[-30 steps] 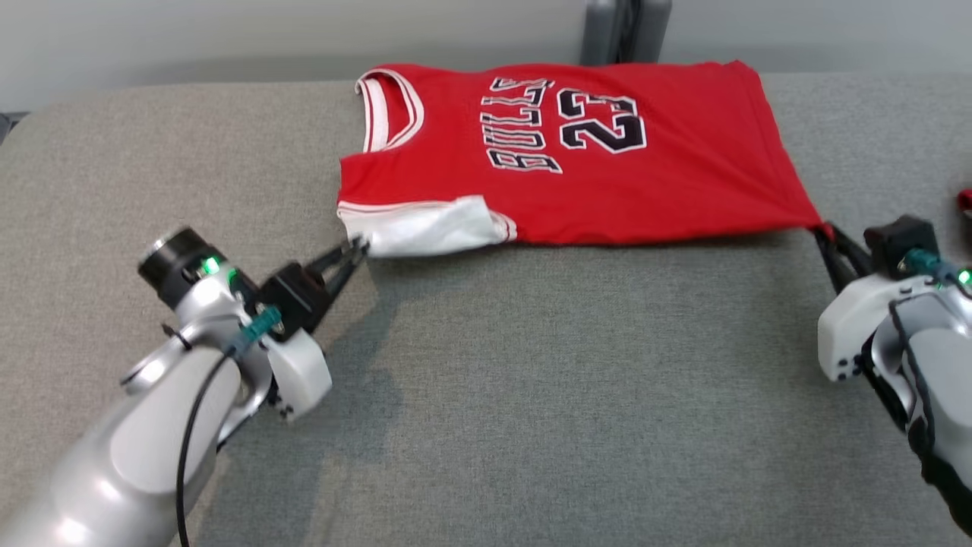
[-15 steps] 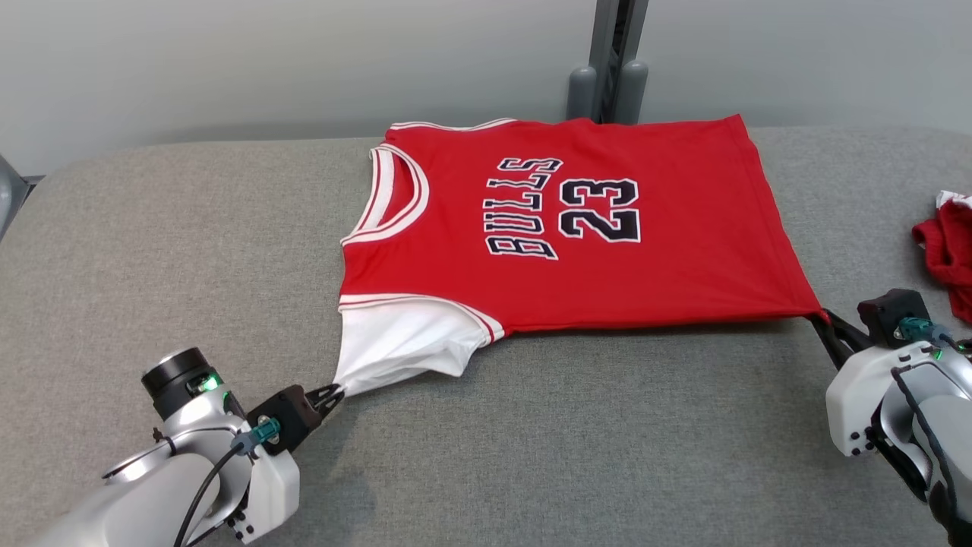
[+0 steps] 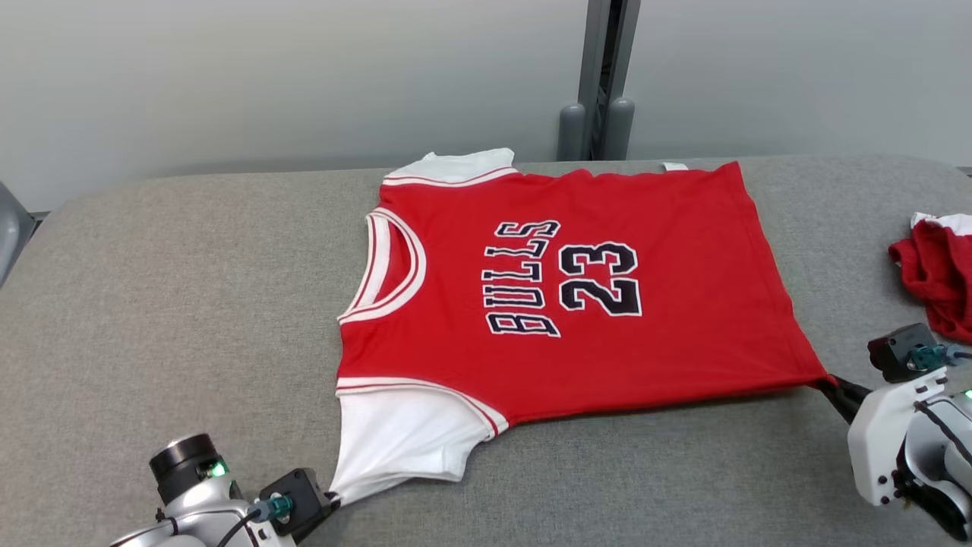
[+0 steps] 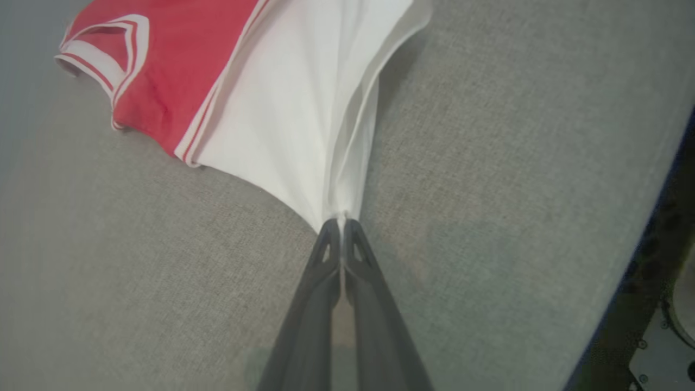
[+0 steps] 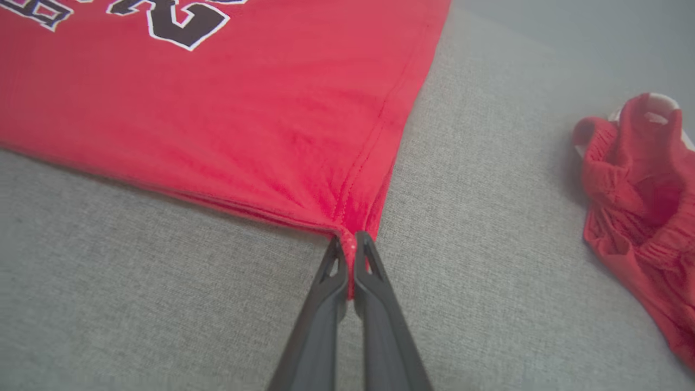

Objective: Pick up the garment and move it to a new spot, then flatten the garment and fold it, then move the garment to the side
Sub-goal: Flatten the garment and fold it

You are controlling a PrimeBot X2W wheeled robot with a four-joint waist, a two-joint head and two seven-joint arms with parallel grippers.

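The garment (image 3: 577, 289) is a red jersey with white sleeves and "BULLS 23" on its chest, spread face up across the grey table (image 3: 190, 289), collar toward the left. My left gripper (image 3: 331, 501) at the lower left is shut on the tip of the near white sleeve (image 4: 304, 119), pinched at the left gripper's (image 4: 341, 224) fingertips. At the lower right, my right gripper (image 3: 829, 382) is shut on the near red hem corner (image 5: 347, 222), caught at the right gripper's (image 5: 350, 239) fingertips. The cloth is drawn taut between both grips.
A second red garment (image 3: 938, 273) lies crumpled at the table's right edge, also the red heap (image 5: 640, 206) in the right wrist view. A grey post (image 3: 604, 76) stands behind the table's far edge. The table's near edge (image 4: 651, 228) runs beside my left gripper.
Both grippers have pulled the garment toward me across the table, and the near white sleeve has been drawn out of its fold. The head camera has tilted up meanwhile.
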